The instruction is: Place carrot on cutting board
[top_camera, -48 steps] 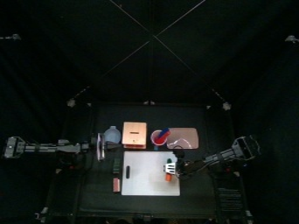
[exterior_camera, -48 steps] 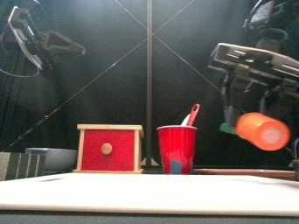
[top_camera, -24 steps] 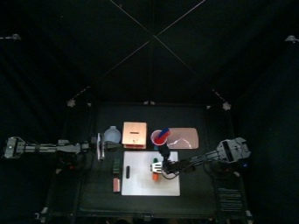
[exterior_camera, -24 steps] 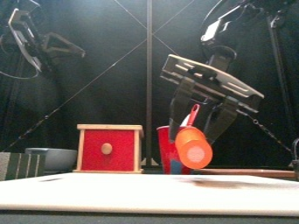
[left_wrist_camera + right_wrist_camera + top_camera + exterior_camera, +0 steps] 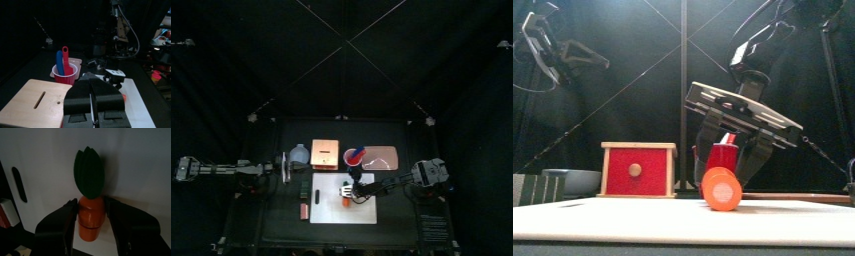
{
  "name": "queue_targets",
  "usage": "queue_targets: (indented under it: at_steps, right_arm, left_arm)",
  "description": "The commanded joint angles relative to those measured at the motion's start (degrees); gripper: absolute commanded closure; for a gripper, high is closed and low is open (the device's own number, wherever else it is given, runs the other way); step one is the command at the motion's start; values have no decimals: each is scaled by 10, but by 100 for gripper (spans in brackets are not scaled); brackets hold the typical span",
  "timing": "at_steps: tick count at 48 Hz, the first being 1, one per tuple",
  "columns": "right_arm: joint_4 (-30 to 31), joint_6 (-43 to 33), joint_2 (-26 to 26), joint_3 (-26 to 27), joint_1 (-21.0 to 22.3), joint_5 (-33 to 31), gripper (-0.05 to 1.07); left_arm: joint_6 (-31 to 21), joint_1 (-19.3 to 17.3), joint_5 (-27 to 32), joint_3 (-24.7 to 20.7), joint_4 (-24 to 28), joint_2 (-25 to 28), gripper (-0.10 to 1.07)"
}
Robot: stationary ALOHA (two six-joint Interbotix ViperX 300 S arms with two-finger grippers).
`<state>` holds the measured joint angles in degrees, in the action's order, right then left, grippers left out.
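Worktop (image 5: 405,215): small, black. Lying directly on it: white cutting board (image 5: 329,208) at front centre; orange-brown block (image 5: 323,154) behind the board; beige-pink tray (image 5: 385,157) beside the block, a red cup (image 5: 354,155) between them; thin orange-red stick (image 5: 306,204) just left of the board.

The right gripper (image 5: 353,193) holds the carrot (image 5: 345,196) over the cutting board (image 5: 331,210).

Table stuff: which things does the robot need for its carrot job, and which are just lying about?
Needed:
- stubby orange carrot with green leaves
- large flat white cutting board
- right gripper, shut on the carrot

Lying about:
- red cup
- red wooden box
- thin orange-red stick
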<state>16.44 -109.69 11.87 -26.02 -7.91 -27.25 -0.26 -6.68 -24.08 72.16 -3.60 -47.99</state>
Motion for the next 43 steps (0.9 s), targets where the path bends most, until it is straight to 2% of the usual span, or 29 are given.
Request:
queue_targets:
  at_steps: [1, 12, 25, 34, 43]
  right_arm:
    - [3, 1, -11, 9, 4, 6, 31]
    - [7, 1, -15, 4, 6, 10, 15]
    - [33, 0, -36, 2, 8, 3, 13]
    - [134, 2, -85, -4, 4, -13, 15]
    - [299, 3, -163, -51, -4, -17, 15]
  left_arm:
    - [1, -2, -5, -10, -5, 2, 96]
    - [1, -2, -8, -8, -7, 2, 96]
    - [0, -1, -15, -8, -9, 2, 96]
    - [0, 3, -17, -4, -14, 2, 96]
    - [3, 2, -16, -4, -14, 2, 96]
